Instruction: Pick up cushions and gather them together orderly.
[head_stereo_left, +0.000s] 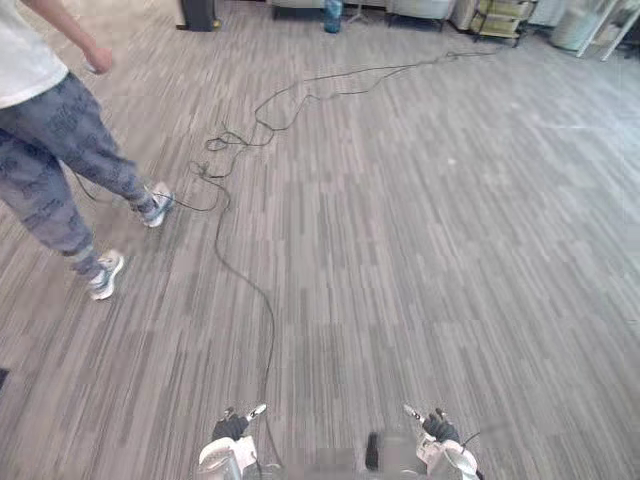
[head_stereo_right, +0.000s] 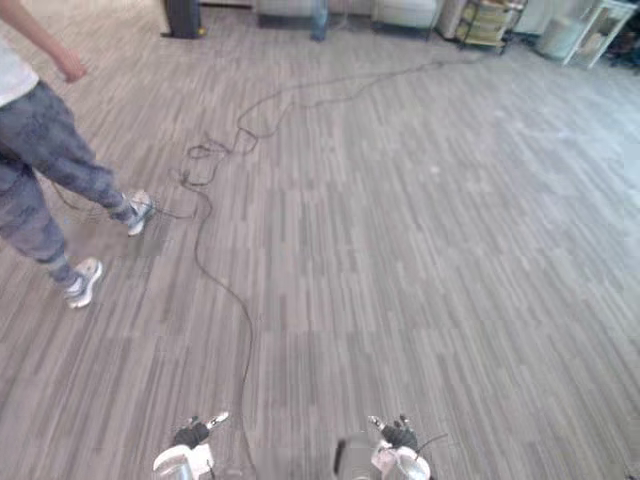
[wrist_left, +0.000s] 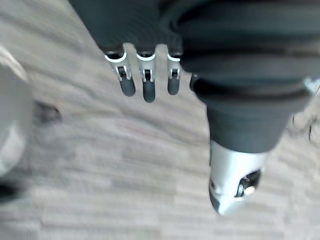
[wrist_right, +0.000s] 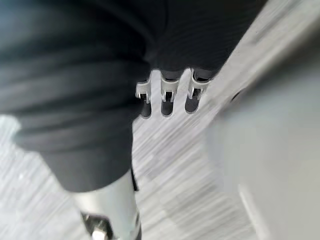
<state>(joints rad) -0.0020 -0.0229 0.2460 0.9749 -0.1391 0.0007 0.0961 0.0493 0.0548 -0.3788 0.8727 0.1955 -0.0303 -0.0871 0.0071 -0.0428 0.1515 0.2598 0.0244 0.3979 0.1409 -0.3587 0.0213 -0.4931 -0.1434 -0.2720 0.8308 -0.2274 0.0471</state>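
Note:
My left hand (head_stereo_left: 232, 428) and right hand (head_stereo_left: 438, 430) hang low at the bottom edge of the eye views, above grey striped carpet (head_stereo_left: 400, 250). In the left wrist view the left hand's fingers (wrist_left: 144, 85) hang relaxed, the thumb (wrist_left: 235, 185) stands apart, and nothing is held. The right wrist view shows the right hand's fingers (wrist_right: 167, 102) loose in the same way over bare carpet, with nothing between them.
A person (head_stereo_left: 55, 140) in grey patterned trousers and pale sneakers walks at the left. Along the far wall stand a black object (head_stereo_left: 198, 14), a blue bottle (head_stereo_left: 332, 14), pale seating (head_stereo_left: 420, 8) and a shelf cart (head_stereo_left: 500, 18).

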